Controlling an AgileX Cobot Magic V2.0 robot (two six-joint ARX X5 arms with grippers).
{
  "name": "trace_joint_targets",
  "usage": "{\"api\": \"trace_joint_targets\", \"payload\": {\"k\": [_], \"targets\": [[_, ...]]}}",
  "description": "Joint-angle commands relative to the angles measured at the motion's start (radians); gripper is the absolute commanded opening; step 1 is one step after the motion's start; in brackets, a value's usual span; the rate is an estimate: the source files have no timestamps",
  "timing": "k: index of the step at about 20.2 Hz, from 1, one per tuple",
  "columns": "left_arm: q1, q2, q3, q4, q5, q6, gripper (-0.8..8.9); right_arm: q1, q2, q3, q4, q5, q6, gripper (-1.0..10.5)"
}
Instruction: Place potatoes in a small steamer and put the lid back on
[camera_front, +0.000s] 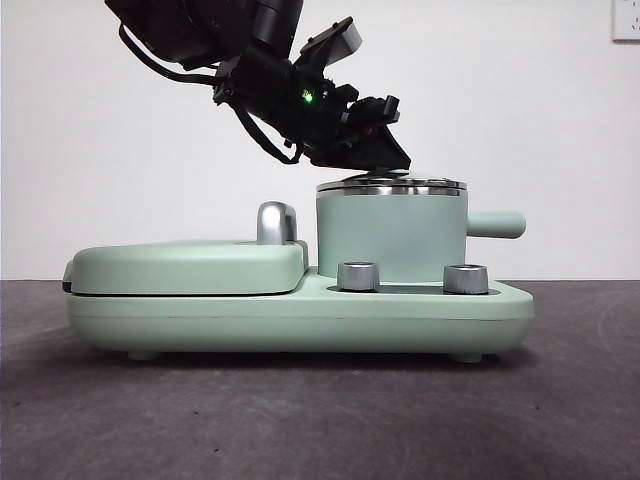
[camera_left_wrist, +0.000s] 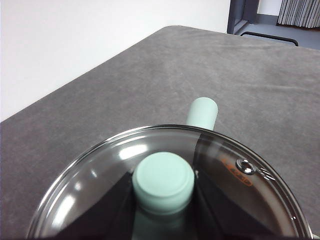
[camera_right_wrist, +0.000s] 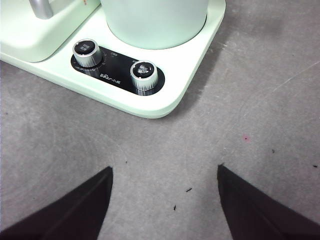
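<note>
While the glass lid (camera_left_wrist: 165, 200) sits flat on top of the small steamer (camera_front: 392, 240), the left claw (camera_front: 385, 150) pinches its green knob (camera_left_wrist: 163, 182) from both sides. The left arm (camera_front: 250, 60) comes down from the top of the front view, leaning toward the pot, big and dark. The steamer stands on a green cooker base (camera_front: 300, 315) on the grey worktop (camera_front: 300, 420), with its stubby handle (camera_front: 497, 224) sticking out to the side. Beside it lies a flat green griddle cover (camera_front: 185, 266). Two silver dials (camera_right_wrist: 115, 62) sit on the base in front of the pot. An orange bit shows through the glass, but I cannot tell what it is. The right claw (camera_right_wrist: 165, 200) hangs over the bare worktop near the base, its jaws spread wide apart and holding nothing.
</note>
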Motion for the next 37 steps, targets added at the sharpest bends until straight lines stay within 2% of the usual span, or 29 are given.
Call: {"api": "trace_joint_targets", "payload": {"k": [1,3,7,8,13,16,19,22,25,28,32,34,37], "targets": [[-0.010,0.022,0.026,0.004,0.002,-0.001,0.14,0.008,0.003,0.005,0.006,0.004,0.006,3.2],[-0.010,0.022,0.026,0.005,0.002,-0.001,0.70,0.008,0.003,0.005,0.006,0.004,0.006,3.2],[-0.010,0.022,0.027,0.008,0.002,-0.003,3.22,0.008,0.003,0.005,0.006,0.004,0.006,3.2],[-0.009,0.017,0.029,0.006,0.002,-0.014,3.50,0.008,0.003,0.005,0.006,0.004,0.006,3.2],[0.008,-0.091,0.030,-0.056,0.003,-0.161,3.44,0.008,0.003,0.005,0.006,0.004,0.006,3.2],[0.039,-0.194,0.030,-0.187,0.007,-0.169,3.43,0.008,0.003,0.005,0.006,0.004,0.006,3.2],[0.097,-0.280,0.029,-0.293,0.019,-0.259,3.43,0.008,0.003,0.005,0.007,0.003,0.006,3.2],[0.161,-0.376,-0.004,-0.364,0.021,-0.268,3.43,0.008,0.003,0.005,0.007,0.003,0.006,3.2],[0.213,-0.522,-0.132,-0.366,0.021,-0.277,3.43,0.008,0.003,0.005,0.007,0.003,0.007,3.2],[0.261,-0.711,-0.343,-0.363,0.021,-0.296,3.43,0.008,0.003,0.005,0.008,0.003,0.007,3.2],[0.312,-0.998,-0.637,-0.371,0.021,-0.399,3.43,0.008,0.003,0.005,0.008,0.000,0.007,3.2],[0.330,-1.131,-0.739,-0.409,0.010,-0.451,3.43,0.008,0.003,0.005,0.008,0.000,0.007,3.2],[0.341,-1.290,-0.815,-0.543,-0.015,-0.477,3.43,0.008,0.003,0.005,0.008,0.000,0.007,3.2]]}}
